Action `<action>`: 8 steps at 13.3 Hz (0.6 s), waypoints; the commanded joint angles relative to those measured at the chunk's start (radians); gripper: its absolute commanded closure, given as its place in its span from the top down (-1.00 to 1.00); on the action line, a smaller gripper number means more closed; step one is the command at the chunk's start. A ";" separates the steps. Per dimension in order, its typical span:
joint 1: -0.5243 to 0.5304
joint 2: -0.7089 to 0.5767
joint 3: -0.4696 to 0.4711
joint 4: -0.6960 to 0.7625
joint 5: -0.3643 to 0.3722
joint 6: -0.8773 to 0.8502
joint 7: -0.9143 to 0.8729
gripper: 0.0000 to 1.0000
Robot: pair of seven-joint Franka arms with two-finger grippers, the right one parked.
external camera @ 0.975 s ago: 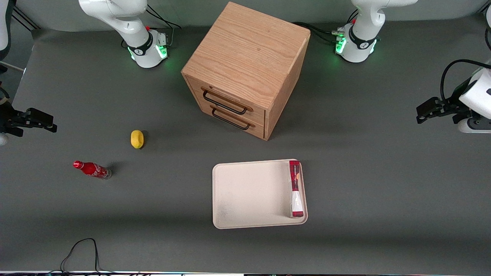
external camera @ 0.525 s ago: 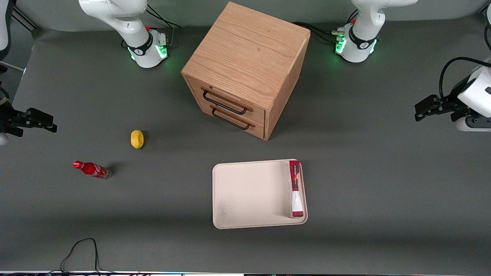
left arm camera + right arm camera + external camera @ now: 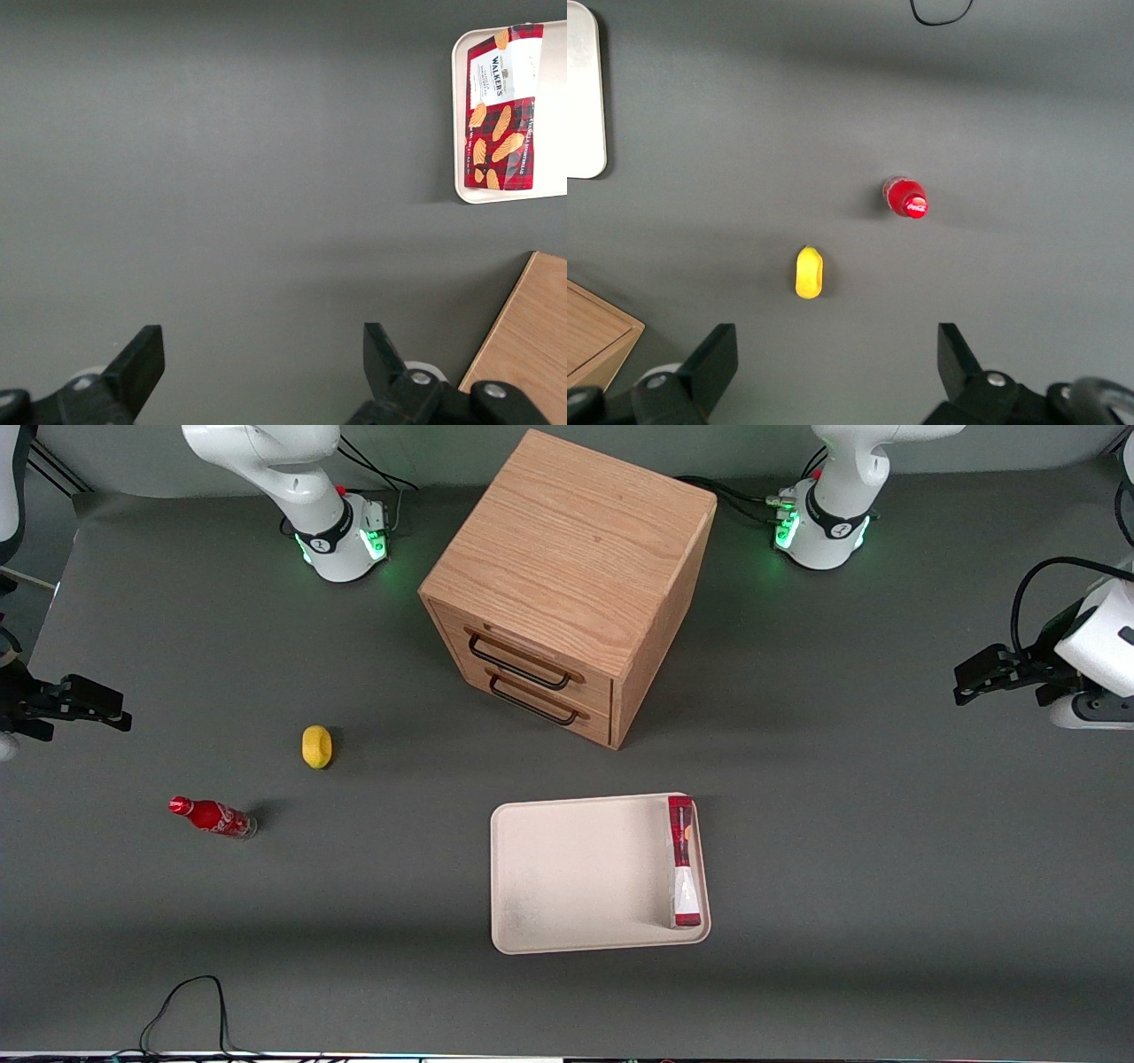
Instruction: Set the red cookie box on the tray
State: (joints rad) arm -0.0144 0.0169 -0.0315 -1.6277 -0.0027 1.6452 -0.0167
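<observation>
The red cookie box (image 3: 683, 861) stands in the cream tray (image 3: 576, 872), along the rim nearest the working arm's end of the table. The left wrist view shows the same box (image 3: 503, 106) standing on its long narrow edge inside the tray (image 3: 457, 115), with its white label and orange cookie pictures facing sideways. My gripper (image 3: 970, 676) hangs well above the table toward the working arm's end, far from the tray. Its fingers are spread wide over bare grey tabletop, so the gripper (image 3: 263, 359) is open and holds nothing.
A wooden two-drawer cabinet (image 3: 567, 584) stands farther from the front camera than the tray; its corner (image 3: 523, 345) shows in the left wrist view. A yellow lemon (image 3: 316, 746) and a small red Coca-Cola bottle (image 3: 213, 817) lie toward the parked arm's end.
My gripper has drifted a little toward the table's middle. The cookie box and tray have not moved.
</observation>
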 commanded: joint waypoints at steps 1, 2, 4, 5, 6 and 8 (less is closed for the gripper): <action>-0.012 0.009 0.005 0.023 -0.011 -0.025 -0.014 1.00; -0.012 0.009 0.005 0.023 -0.011 -0.024 -0.011 1.00; -0.010 0.009 0.005 0.023 -0.011 -0.028 0.003 1.00; -0.012 0.009 0.005 0.023 -0.011 -0.030 0.003 1.00; -0.010 0.009 0.005 0.023 -0.010 -0.031 0.003 1.00; -0.010 0.009 0.005 0.022 -0.010 -0.031 0.008 1.00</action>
State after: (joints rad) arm -0.0165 0.0176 -0.0318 -1.6277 -0.0031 1.6398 -0.0159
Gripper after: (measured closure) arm 0.000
